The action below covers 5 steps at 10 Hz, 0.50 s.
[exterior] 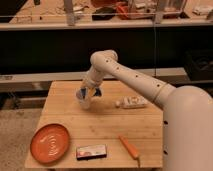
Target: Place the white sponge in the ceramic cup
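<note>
The ceramic cup (86, 103) is small and whitish and stands upright on the wooden table (105, 132), left of its middle. My gripper (89, 93) hangs shut directly over the cup's mouth, its dark fingertips at the rim. The white arm reaches in from the right. I cannot make out the white sponge at the fingers or in the cup; the gripper hides that spot. A whitish oblong object (131, 103) lies on the table to the right of the cup; I cannot tell whether it is the sponge.
An orange plate (50, 142) sits at the front left corner. A flat snack packet (91, 151) lies near the front edge, with an orange carrot-like stick (129, 147) to its right. A dark shelf unit stands behind the table.
</note>
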Tool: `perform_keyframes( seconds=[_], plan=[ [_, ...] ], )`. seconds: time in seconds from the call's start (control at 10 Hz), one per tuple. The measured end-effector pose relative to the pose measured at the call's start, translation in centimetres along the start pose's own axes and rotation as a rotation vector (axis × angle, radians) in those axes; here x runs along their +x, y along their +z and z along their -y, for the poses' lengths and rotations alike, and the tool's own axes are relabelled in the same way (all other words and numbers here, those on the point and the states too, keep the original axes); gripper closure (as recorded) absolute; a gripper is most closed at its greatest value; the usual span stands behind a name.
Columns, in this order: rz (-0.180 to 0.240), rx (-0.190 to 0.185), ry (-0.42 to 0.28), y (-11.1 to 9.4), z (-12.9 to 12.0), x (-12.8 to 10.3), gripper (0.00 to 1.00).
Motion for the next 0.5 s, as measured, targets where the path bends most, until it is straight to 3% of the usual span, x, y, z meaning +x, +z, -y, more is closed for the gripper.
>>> perform_keyframes(
  seconds=[0.2,0.5],
  plan=[
    [0.001,-0.001,-0.009,0.01,-0.07,0.02,0.87],
    [0.002,-0.002,-0.01,0.03,-0.07,0.06,0.87]
  ],
)
